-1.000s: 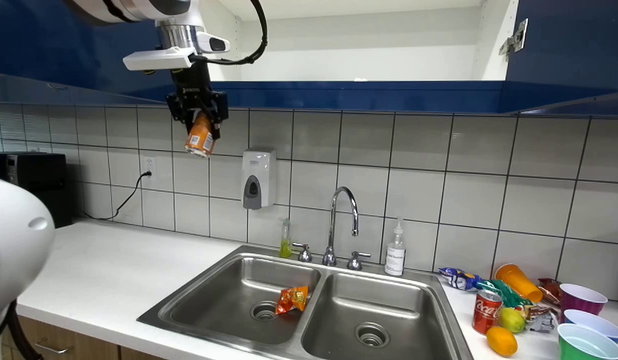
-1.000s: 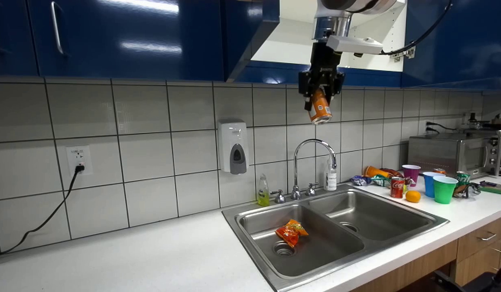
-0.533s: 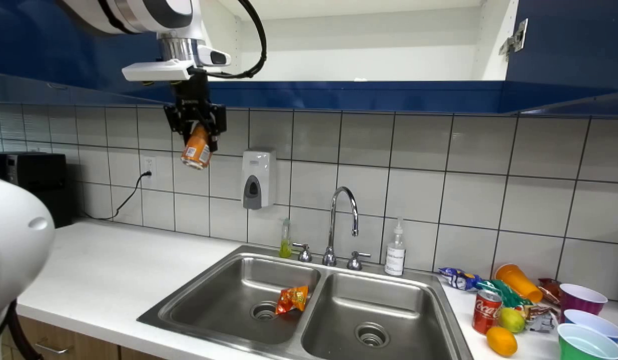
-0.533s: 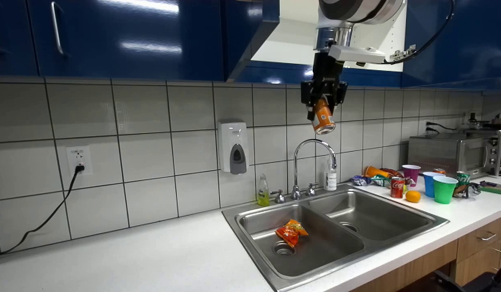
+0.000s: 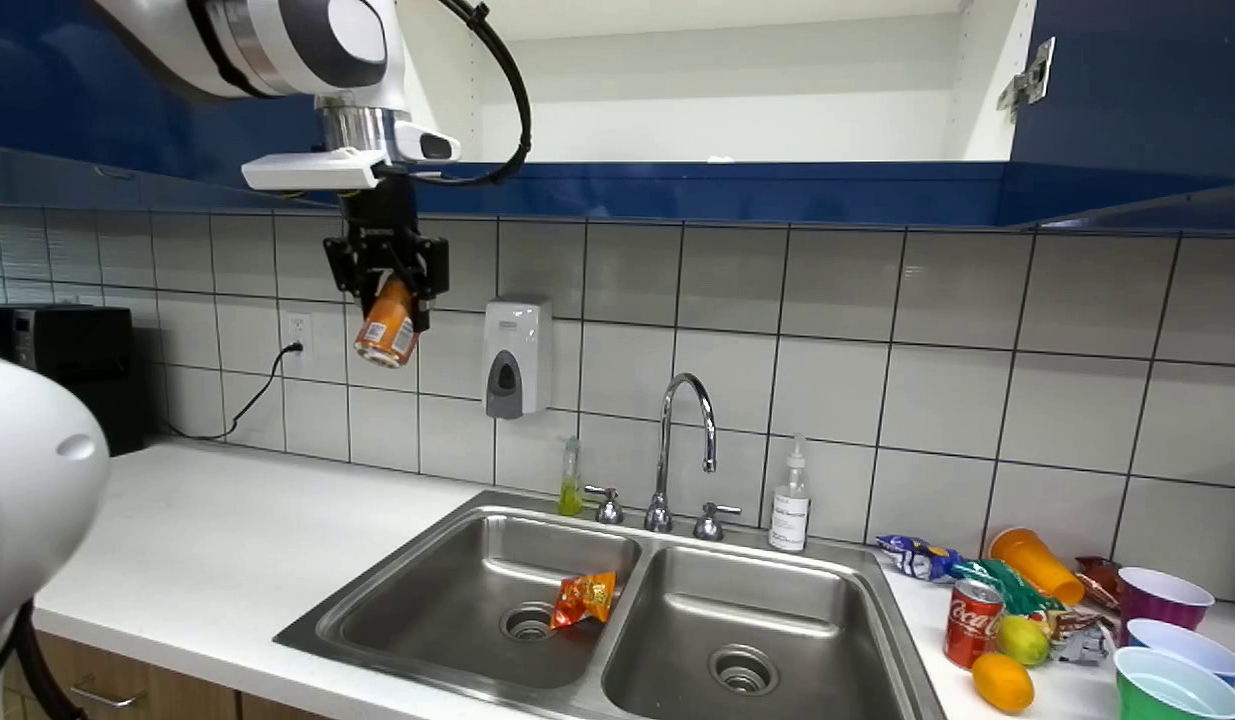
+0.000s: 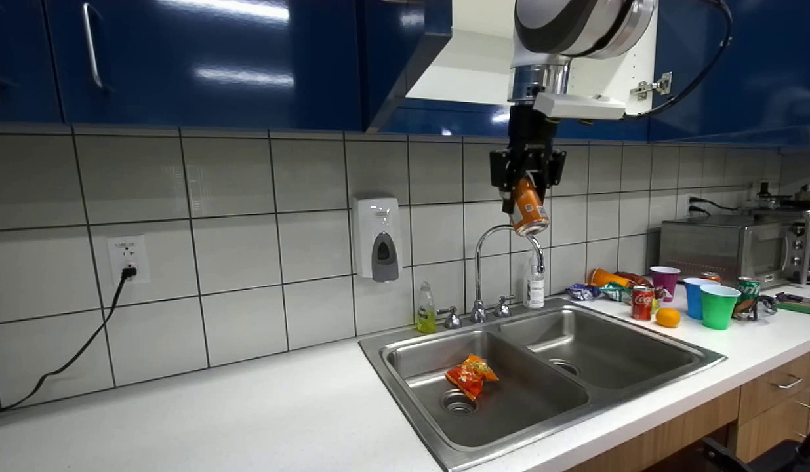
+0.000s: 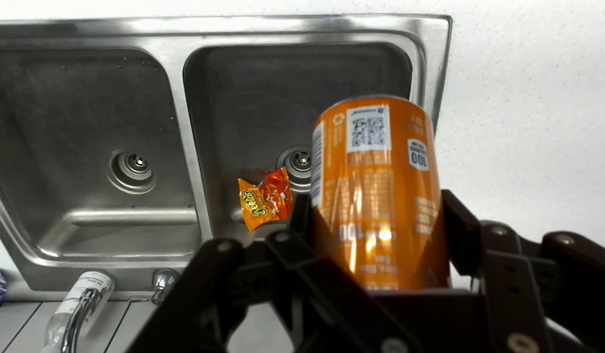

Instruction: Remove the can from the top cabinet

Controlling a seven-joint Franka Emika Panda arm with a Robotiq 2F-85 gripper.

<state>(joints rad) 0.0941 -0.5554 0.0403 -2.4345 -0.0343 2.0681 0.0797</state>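
The orange can (image 5: 387, 325) is held in my gripper (image 5: 393, 305), tilted, with its lower end sticking out below the fingers. In both exterior views it hangs in the air below the level of the cabinet's lower edge; there the can (image 6: 529, 210) and the gripper (image 6: 525, 196) appear in front of the tiles. In the wrist view the can (image 7: 375, 196) fills the space between the fingers (image 7: 459, 230), which press on both sides. The top cabinet (image 5: 717, 190) stands open with a white interior (image 5: 717, 70); blue doors show beside it (image 6: 208, 65).
A double sink (image 5: 617, 640) with a tall faucet (image 6: 480, 262) lies below the can. A red-and-yellow snack bag (image 7: 265, 198) lies in one basin. A soap dispenser (image 5: 517, 360) is on the wall. Cups, a red can (image 6: 643, 303) and an orange fruit (image 6: 668, 318) stand beside the sink.
My gripper has moved downward with the can in it, from near the cabinet's lower edge to further below it. The cabinet and the counter things have not moved.
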